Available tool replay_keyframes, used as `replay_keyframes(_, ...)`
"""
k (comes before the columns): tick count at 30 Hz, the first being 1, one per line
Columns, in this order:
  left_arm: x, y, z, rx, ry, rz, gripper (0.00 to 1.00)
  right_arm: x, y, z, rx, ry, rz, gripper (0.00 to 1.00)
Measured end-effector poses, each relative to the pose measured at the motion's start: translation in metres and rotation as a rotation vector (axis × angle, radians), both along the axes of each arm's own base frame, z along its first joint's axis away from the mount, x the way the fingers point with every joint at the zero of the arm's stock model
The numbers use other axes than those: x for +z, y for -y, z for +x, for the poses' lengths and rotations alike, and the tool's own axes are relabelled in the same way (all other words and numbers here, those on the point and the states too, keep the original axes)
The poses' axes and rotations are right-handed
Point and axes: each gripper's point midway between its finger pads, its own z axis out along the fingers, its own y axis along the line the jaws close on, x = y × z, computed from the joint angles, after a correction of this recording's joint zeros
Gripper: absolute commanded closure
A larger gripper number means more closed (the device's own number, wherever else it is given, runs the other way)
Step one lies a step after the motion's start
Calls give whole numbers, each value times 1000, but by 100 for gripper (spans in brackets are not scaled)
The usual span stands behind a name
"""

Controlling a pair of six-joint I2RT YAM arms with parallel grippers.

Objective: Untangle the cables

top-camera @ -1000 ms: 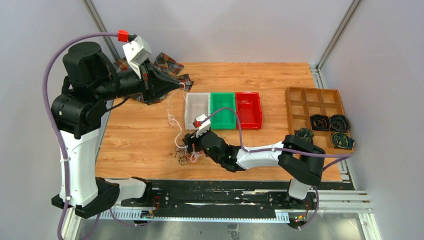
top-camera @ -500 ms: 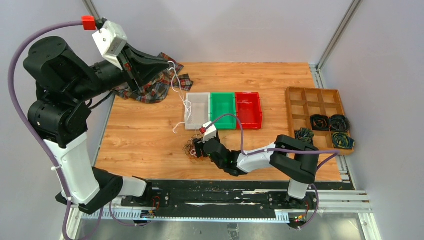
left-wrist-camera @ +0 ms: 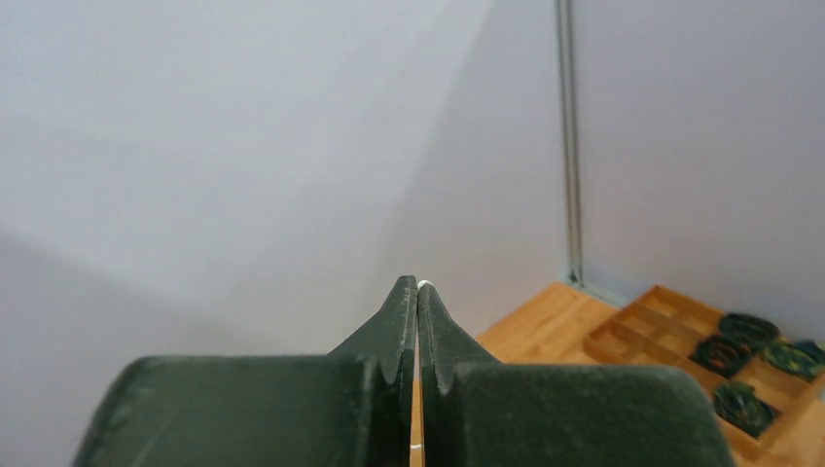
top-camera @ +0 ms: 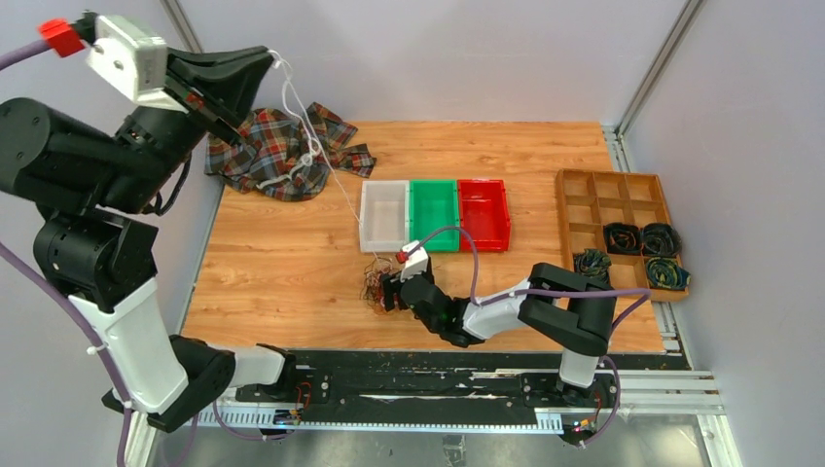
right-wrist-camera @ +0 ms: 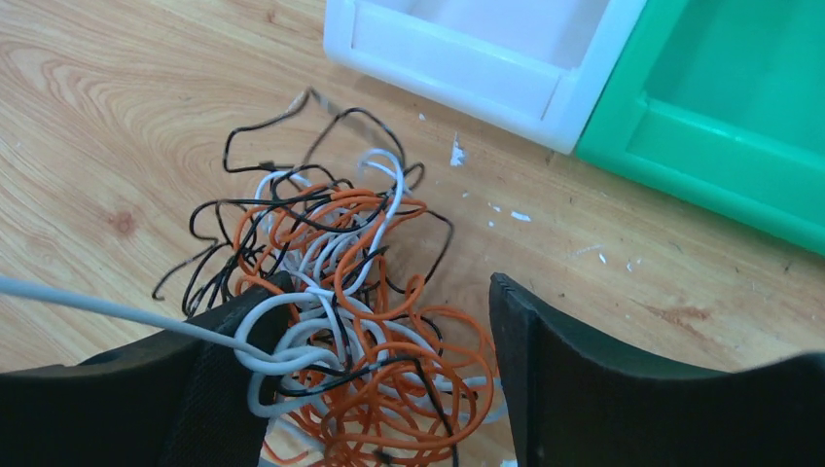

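Note:
The cables are a tangle of thin black, orange and white wires on the wood, seen in the top view as a small clump in front of the white bin. My right gripper is open, its fingers standing either side of the tangle; some loops lie over its left finger. My left gripper is raised high at the far left, shut on one white cable that runs down taut to the tangle. In the left wrist view only a white speck shows at the closed tips.
White, green and red bins stand in a row mid-table. A plaid cloth lies at the back left. A wooden compartment tray at the right holds dark coiled cords.
My left arm has risen up and to the left, drawing the white cable out of the tangle. The right gripper and the tangle have shifted slightly right.

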Motion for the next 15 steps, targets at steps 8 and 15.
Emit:
replay_keyframes(8, 49, -39, -14, 167, 157, -159, 100, -10, 8, -4, -12, -25, 10, 24)
replay_keyframes(15, 88, -70, -33, 272, 286, -314, 99, -17, 13, -7, -19, -41, 9, 18)
